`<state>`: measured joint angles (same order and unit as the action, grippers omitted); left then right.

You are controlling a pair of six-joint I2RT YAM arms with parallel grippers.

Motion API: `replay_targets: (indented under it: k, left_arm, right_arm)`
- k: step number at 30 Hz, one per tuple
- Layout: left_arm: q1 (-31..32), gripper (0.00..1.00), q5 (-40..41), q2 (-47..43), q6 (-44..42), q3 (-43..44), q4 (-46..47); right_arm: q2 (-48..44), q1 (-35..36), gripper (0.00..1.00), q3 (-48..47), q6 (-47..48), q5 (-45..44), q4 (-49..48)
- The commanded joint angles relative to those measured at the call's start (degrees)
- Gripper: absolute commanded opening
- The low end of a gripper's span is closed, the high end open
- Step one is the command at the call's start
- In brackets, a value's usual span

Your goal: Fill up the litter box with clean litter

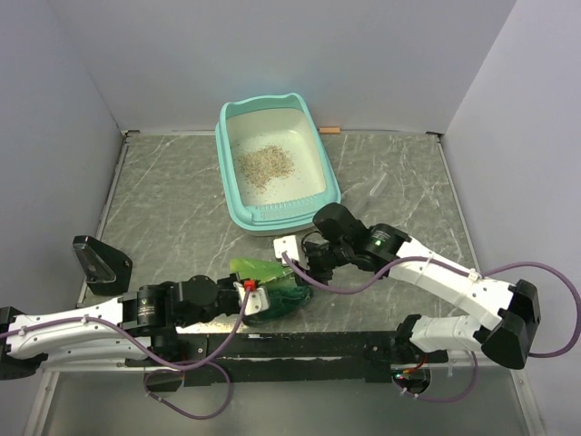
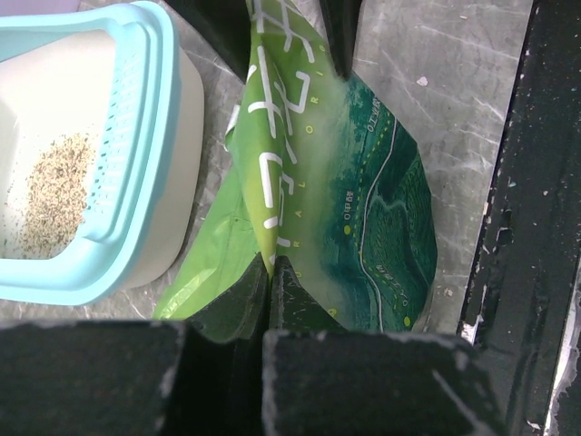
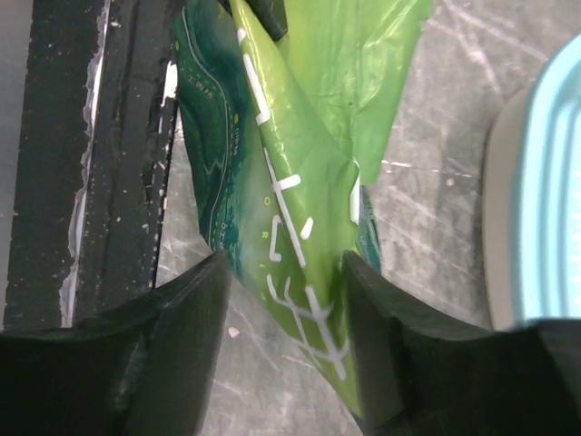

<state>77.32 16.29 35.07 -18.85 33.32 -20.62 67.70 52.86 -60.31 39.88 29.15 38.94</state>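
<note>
The turquoise litter box (image 1: 234,177) stands at the back centre of the table, with a thin patch of beige clean litter (image 1: 266,163) on its whitish floor. A glossy green printed bag (image 1: 277,292) lies crumpled near the front edge. My left gripper (image 2: 270,263) is shut on a fold of the bag (image 2: 363,209), with the litter box (image 2: 150,136) and litter (image 2: 50,195) behind it. My right gripper (image 3: 286,263) is open and straddles the bag's other end (image 3: 300,200). Its right finger touches the film and its left finger stands off it.
A black rail (image 1: 300,345) runs along the near table edge just in front of the bag. A dark scoop-like object (image 1: 100,261) lies at the left edge. A small brown piece (image 1: 331,130) sits behind the box. Grey walls close in three sides.
</note>
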Motion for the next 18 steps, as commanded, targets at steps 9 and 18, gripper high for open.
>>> replay_targets:
  k: [9,18]
  left_arm:
    - [-0.4,0.22,-4.9,2.1,-1.0,4.5,1.6]
    - [-0.8,0.34,-10.7,14.4,-1.5,7.3,3.0]
  right_arm:
    - [0.2,0.0,0.00,4.2,1.2,4.0,-2.1]
    - [-3.8,-0.5,0.00,6.7,0.6,2.8,-3.3]
